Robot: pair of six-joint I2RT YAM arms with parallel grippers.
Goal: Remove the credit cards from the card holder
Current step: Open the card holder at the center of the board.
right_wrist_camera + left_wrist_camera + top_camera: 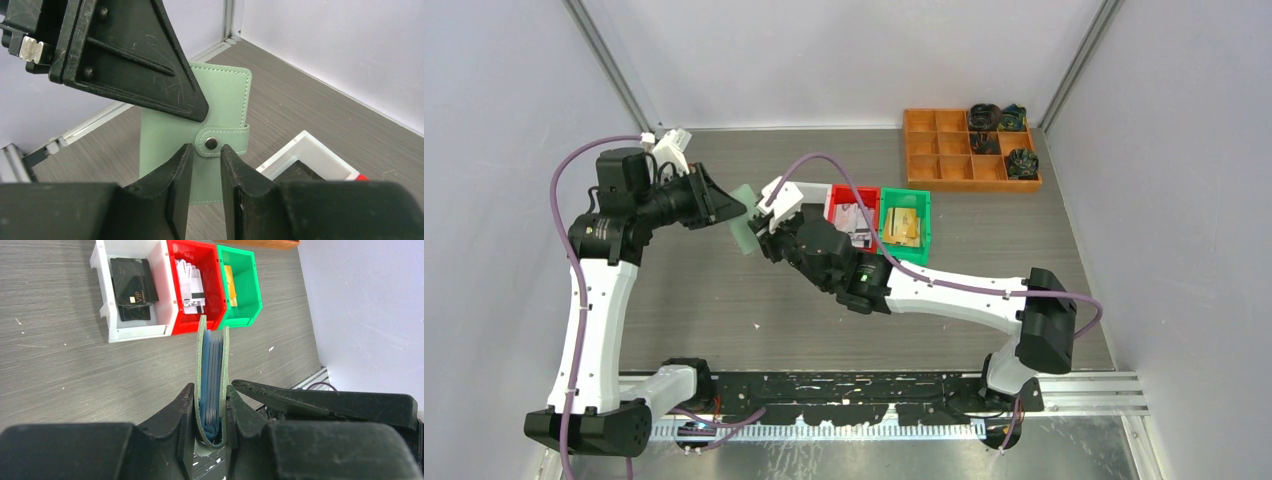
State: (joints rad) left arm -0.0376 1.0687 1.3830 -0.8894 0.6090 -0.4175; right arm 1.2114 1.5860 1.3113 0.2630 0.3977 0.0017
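One mint-green, grained card holder (220, 100), snap-tabbed, is clamped at its fold by the left gripper (211, 390), whose arm is raised and bent. The right gripper (206, 150), on a raised outstretched arm, sets narrowly parted fingertips at the holder's tab; whether they grip it cannot be told. Beyond the holder stand three plastic bins, a white bin (102, 285), a red bin (170, 285) and a green bin (253, 285), containing flat credit cards (131, 287).

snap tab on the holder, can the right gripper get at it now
Probably yes: the right gripper sits right at the tab, nothing between. The left gripper clamps the holder elsewhere.
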